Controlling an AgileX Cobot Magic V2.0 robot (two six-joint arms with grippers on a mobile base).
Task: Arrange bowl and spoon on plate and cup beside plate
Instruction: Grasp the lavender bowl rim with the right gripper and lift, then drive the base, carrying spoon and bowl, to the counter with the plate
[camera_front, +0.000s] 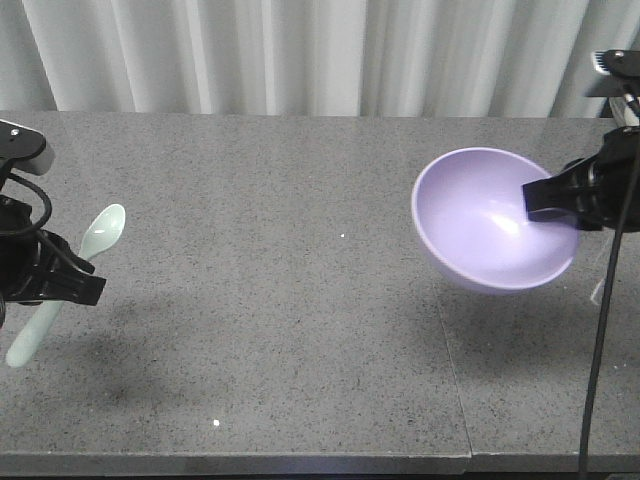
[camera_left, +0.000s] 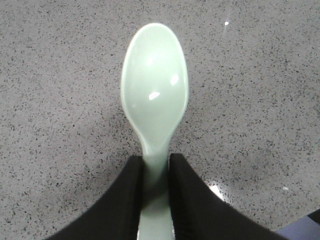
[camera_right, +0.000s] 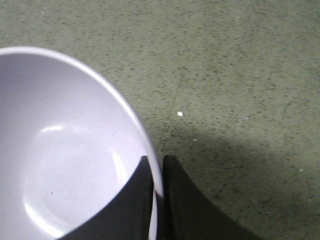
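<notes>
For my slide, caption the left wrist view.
Left gripper pinches the mint-green spoon by its handle over the speckled grey table.

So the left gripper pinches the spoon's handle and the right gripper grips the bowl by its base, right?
No. The right gripper clamps the bowl by its rim, one finger inside and one outside, as the right wrist view shows. The left gripper does pinch the spoon by its handle.

The counter (camera_front: 300, 300) is dark grey speckled stone, with a thin seam (camera_front: 458, 390) crossing its right part and tiny white flecks (camera_front: 216, 422).
</notes>
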